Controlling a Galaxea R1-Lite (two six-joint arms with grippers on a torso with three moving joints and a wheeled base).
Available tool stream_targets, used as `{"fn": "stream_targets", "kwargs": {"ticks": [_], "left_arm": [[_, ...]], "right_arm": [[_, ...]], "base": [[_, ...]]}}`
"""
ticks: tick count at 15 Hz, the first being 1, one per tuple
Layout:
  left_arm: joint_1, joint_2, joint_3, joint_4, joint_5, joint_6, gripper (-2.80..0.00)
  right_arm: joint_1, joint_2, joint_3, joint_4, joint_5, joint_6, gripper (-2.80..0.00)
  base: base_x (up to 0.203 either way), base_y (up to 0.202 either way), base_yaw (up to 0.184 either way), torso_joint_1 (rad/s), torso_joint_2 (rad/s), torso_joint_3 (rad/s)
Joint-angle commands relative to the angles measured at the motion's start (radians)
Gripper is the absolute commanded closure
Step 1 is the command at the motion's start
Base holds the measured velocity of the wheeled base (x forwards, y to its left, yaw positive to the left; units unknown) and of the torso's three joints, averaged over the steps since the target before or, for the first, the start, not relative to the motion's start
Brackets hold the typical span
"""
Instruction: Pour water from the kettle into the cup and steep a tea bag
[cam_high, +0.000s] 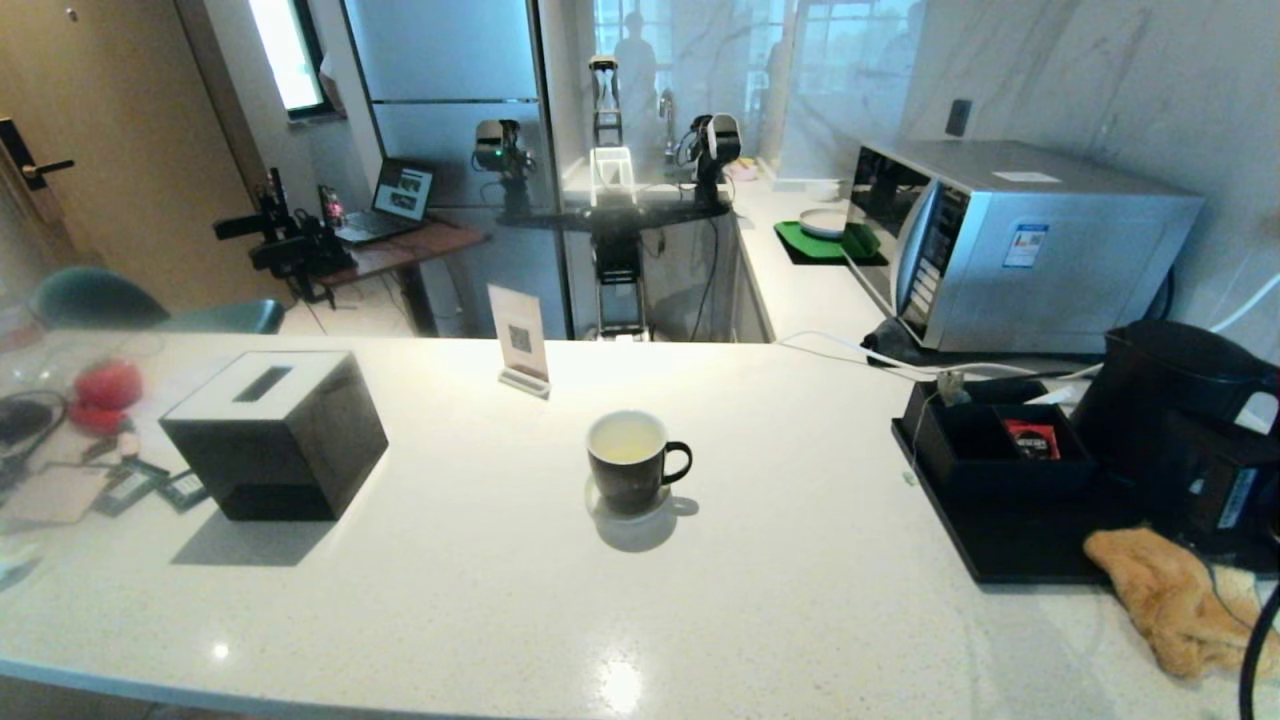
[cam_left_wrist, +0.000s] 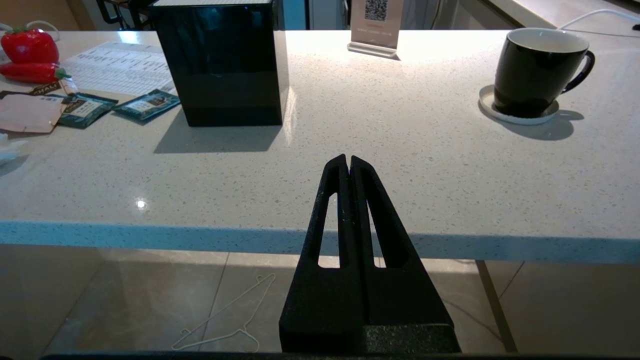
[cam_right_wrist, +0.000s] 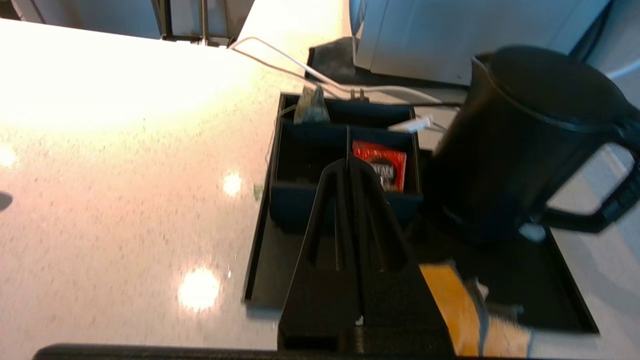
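The cup (cam_high: 638, 462), a small black mug with a pale inside, stands on a white coaster mid-counter; it also shows in the left wrist view as the cup (cam_left_wrist: 536, 70). At the far right the kettle (cam_high: 1175, 400) sits on a black tray (cam_high: 1010, 545). My right gripper (cam_right_wrist: 348, 161) is shut and empty, hovering over the tray just short of a black organizer box (cam_right_wrist: 345, 165), with the kettle (cam_right_wrist: 525, 140) beside it. A tea bag (cam_right_wrist: 310, 107) leans in the box's back compartment. My left gripper (cam_left_wrist: 348, 159) is shut and empty near the counter's front edge.
A black tissue box (cam_high: 275, 430) stands at the left, with packets (cam_left_wrist: 145, 104) and red peppers (cam_left_wrist: 29, 47) beyond it. A red packet (cam_right_wrist: 380, 162) lies in the organizer. An orange cloth (cam_high: 1170, 600) drapes off the tray. A microwave (cam_high: 1010, 240) and a small sign (cam_high: 520, 340) stand behind.
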Motion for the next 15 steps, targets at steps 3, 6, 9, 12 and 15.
{"fn": "stream_targets", "kwargs": {"ticks": [3,6,9,12,15], "left_arm": [[0.000,0.002,0.000,0.000,0.000,0.000,0.00],[0.000,0.002,0.000,0.000,0.001,0.000,0.00],[0.000,0.002,0.000,0.000,0.001,0.000,0.00],[0.000,0.002,0.000,0.000,0.001,0.000,0.00],[0.000,0.002,0.000,0.000,0.000,0.000,0.00]], "right_arm": [[0.021,0.170,-0.125,0.001,0.003,0.001,0.00],[0.032,0.267,-0.233,0.052,0.002,0.002,0.00],[0.032,0.333,-0.363,0.190,0.005,0.003,0.00],[0.032,0.391,-0.492,0.339,0.035,0.004,0.00],[0.032,0.449,-0.615,0.484,0.046,0.004,0.00]], "base": [[0.000,0.000,0.000,0.000,0.00,0.000],[0.000,0.000,0.000,0.000,0.00,0.000],[0.000,0.000,0.000,0.000,0.00,0.000],[0.000,0.000,0.000,0.000,0.00,0.000],[0.000,0.000,0.000,0.000,0.00,0.000]]}}
